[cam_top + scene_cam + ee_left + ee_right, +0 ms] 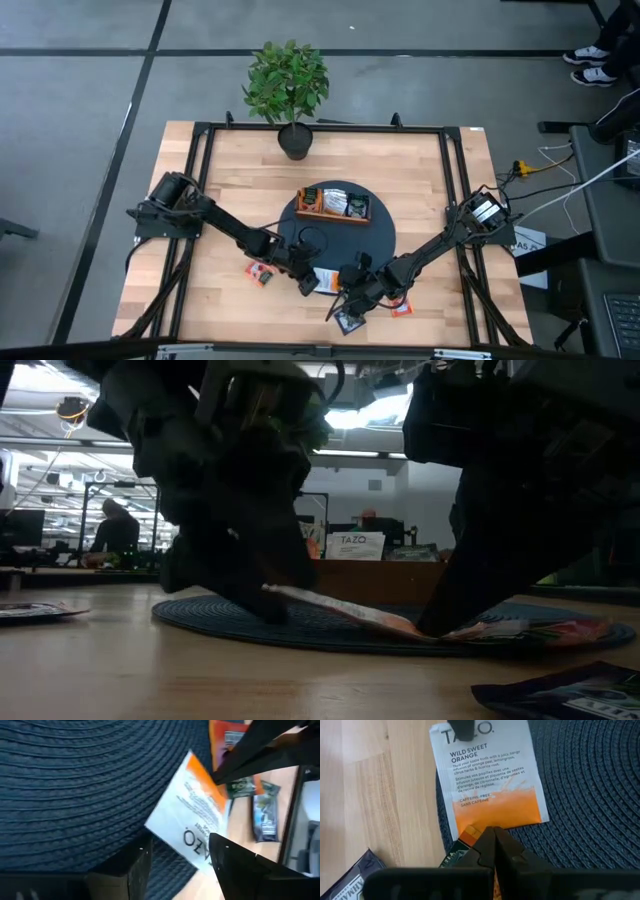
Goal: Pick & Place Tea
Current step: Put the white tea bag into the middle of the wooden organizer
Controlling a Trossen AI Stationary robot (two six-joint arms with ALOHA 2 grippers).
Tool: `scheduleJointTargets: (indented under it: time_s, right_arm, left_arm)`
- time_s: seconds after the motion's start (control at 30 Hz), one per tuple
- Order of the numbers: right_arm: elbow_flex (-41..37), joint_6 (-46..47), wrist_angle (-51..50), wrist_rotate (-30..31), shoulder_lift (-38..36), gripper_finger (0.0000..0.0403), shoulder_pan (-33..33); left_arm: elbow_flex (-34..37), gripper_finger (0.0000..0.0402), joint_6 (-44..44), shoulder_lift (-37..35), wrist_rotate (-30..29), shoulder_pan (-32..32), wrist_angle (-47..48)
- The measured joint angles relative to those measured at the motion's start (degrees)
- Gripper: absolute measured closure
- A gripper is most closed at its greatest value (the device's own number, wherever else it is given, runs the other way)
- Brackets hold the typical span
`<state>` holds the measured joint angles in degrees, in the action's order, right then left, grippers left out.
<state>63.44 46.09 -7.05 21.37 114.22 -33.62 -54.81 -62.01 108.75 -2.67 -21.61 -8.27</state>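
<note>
— What is being carried by the worktop (230, 190), taken from the biggest thing down?

— The round dark woven mat (385, 240) is being kept as the landmark, lying at mid-worktop. A potted plant (288, 85) is being seen standing beyond the mat's far edge. The wooden tray (334, 206) is resting on the mat's far half, with several sachets being held inside it.

— And the arms?

— Both are being reached in toward the mat's near edge. The left pincer (175, 862) is being held partly open at that edge, nothing clamped between its fingers; the white end of a sachet is raised between them. The right pincer (492, 851) is being held fully closed, its tips pressed together just off the mat's near rim, right at the orange end of the same sachet. Whether anything is being pinched there cannot be told.

— Where is the tea lying?

— The white-and-orange sachet (487, 777), printed WILD SWEET ORANGE, is slanting up above the mat's near edge. A dark sachet (355, 877) is lying on the wood just outside the mat, and an orange sachet (261, 272) is lying off the mat's near-left rim.
</note>
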Motion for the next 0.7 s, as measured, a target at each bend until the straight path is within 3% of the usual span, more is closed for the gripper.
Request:
scheduleJointTargets:
  time_s: [0.37, 0.7]
  right_arm:
    - [0.00, -0.03, 0.00, 0.27, 0.01, 0.0398, 0.01]
    - [0.00, 0.10, 0.00, 0.85, 0.05, 0.0398, -0.01]
  left_arm:
    - [0.01, 0.0234, 1.59, -0.07, 2.89, -0.47, -1.31]
    - [0.02, 0.0310, 3.17, 0.28, 3.67, -0.85, -1.46]
